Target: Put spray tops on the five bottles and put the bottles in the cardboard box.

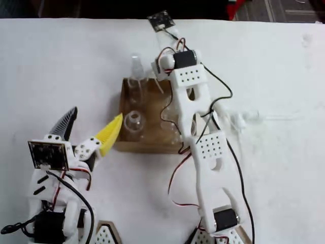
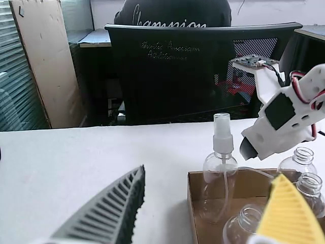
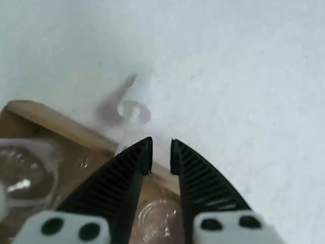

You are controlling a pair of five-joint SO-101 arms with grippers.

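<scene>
The right end effector [image 3: 161, 147] is hovering at the cardboard box's [image 1: 123, 96] far edge, its black fingers leaving a narrow gap. The left end effector [image 1: 98, 113] is gaping wide beside the box. Inside are standing a clear capped bottle [image 2: 222, 170] and open-necked bottles [image 1: 133, 121], with the right arm [image 1: 190, 107] stretching over them. A loose spray top [image 1: 238, 120] is lying on the worktop [image 1: 61, 66].

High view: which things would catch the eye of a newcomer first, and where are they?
The cardboard box at the middle of the table holds clear bottles, and one spray-topped bottle stands at its far left corner. The right arm stretches over the box, with the right end effector above its far rim. The left end effector, one finger yellow and one grey, gapes open beside the box's left wall.
</scene>
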